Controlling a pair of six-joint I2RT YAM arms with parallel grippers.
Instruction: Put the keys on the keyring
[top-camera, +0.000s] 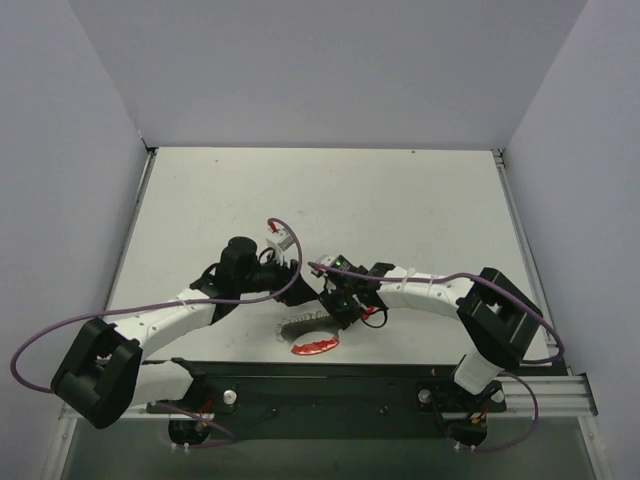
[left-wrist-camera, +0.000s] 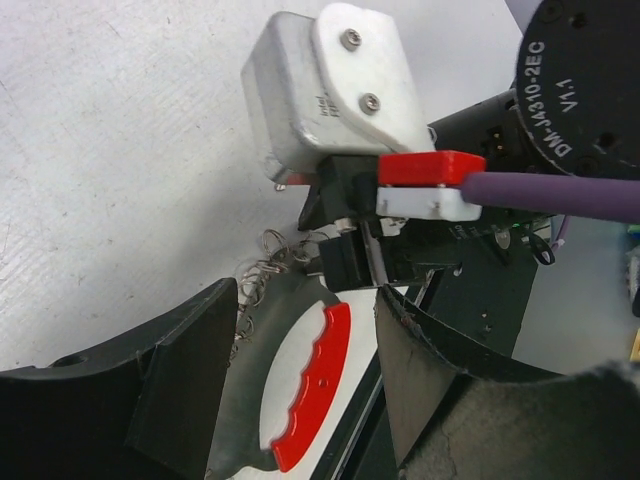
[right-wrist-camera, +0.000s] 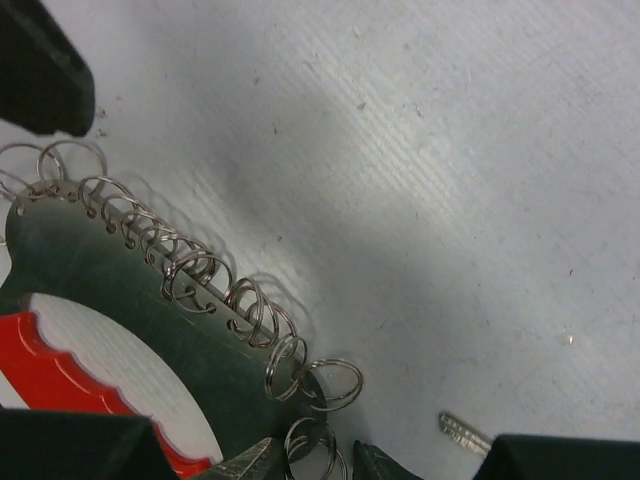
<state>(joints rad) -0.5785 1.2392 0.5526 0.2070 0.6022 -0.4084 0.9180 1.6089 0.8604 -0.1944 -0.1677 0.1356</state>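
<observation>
The keyring (top-camera: 305, 332) lies flat near the table's front edge, one arc red (left-wrist-camera: 315, 385), the rest a dark grey band (right-wrist-camera: 130, 300) with several small wire rings (right-wrist-camera: 205, 280) along its outer edge. My left gripper (left-wrist-camera: 305, 300) is open, and the keyring shows between its fingers (left-wrist-camera: 180, 380); contact cannot be made out. My right gripper (right-wrist-camera: 318, 465) reaches in from the right, its tips a little apart on either side of one small wire ring (right-wrist-camera: 310, 445). Only the silver shaft tip of a key (right-wrist-camera: 462, 432) shows on the table, its head hidden behind my right finger.
The right gripper's body (left-wrist-camera: 330, 100) and its purple cable (left-wrist-camera: 560, 190) hang close above the keyring in the left wrist view. The black front rail (top-camera: 330, 385) runs just below the keyring. White walls enclose the table (top-camera: 330, 200) on three sides.
</observation>
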